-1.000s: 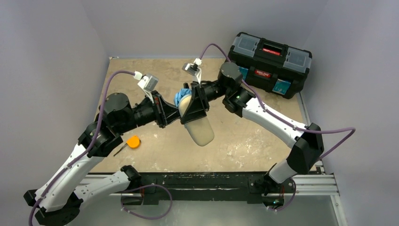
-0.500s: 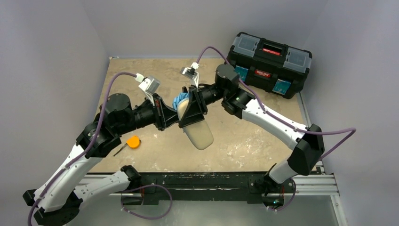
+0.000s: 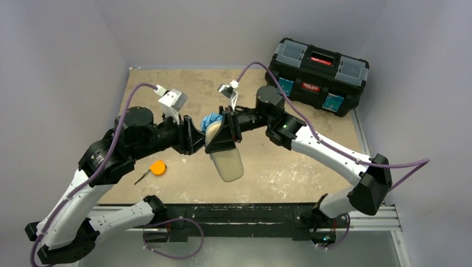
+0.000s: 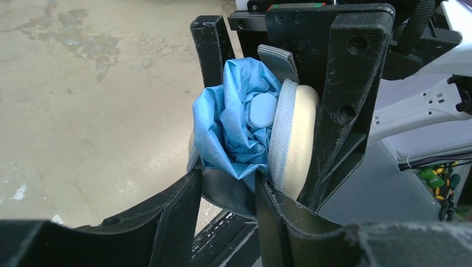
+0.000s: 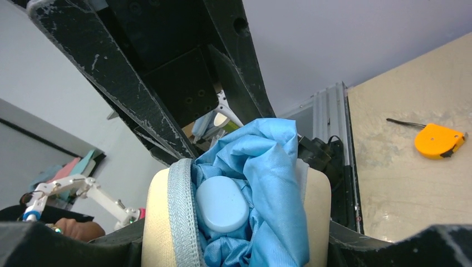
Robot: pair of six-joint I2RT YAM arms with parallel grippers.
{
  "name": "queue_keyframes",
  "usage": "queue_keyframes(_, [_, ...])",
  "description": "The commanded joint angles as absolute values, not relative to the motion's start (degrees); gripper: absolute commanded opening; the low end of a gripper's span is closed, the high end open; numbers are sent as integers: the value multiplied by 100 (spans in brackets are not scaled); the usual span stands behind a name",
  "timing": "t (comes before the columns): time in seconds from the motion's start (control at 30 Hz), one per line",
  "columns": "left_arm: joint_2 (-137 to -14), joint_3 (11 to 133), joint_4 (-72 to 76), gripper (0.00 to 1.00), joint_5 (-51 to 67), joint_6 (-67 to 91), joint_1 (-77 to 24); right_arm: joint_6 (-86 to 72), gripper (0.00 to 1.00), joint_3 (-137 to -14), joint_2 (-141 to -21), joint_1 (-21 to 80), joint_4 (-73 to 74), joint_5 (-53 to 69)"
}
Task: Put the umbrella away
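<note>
Stained bench [image 3: 289, 167] below, grey-beige case [image 3: 227, 161] aloft at frame centre: we're stuffing the umbrella [image 4: 234, 128] in.
Our right fingers [image 4: 345, 111] clamp the case; left fingers [image 4: 167, 222] stand parted at its mouth, blue folds bulging out. Next, we reckon: push deeper.

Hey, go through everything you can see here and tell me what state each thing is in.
umbrella: folded, stuffed in the case, blue fabric and handle showing at the mouth.
case: mouth open, clamped across its upper part.
right end effector: shut on the case.
left end effector: open, fingers apart at the case's mouth.
toolbox: lid closed.
tape measure: lying on the table, untouched.
</note>
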State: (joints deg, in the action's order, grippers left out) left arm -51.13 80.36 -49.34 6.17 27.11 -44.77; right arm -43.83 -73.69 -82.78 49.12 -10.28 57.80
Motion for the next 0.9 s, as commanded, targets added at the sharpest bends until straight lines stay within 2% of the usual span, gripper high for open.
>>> queue_keyframes(0.0, [-5161,8557,-4421,45,-154,2559,-4465,-4324,0,-7293,-8132,5098,-802,5543])
queue_keyframes(0.2, [-5095,8968,-4417,46,-704,2531,-4436,-4279,0,-7161,-8097,5074,-702,5501])
queue_keyframes(0.43, [-5039,9146,-4585,47,-608,2044,-4430,-4407,0,-7134,-8090,4873,-652,5272])
queue_keyframes(0.6, [-4382,7876,-4302,60,78,1417,-4430,-4416,0,-7268,-8026,4369,-125,5010])
queue_keyframes(0.73, [-3983,6696,-3883,61,429,949,-4437,-3943,0,-7676,-8073,4294,985,4644])
queue_keyframes(0.87, [-3462,5431,-2573,60,774,708,-4438,-3957,0,-7757,-7980,4235,1410,4298])
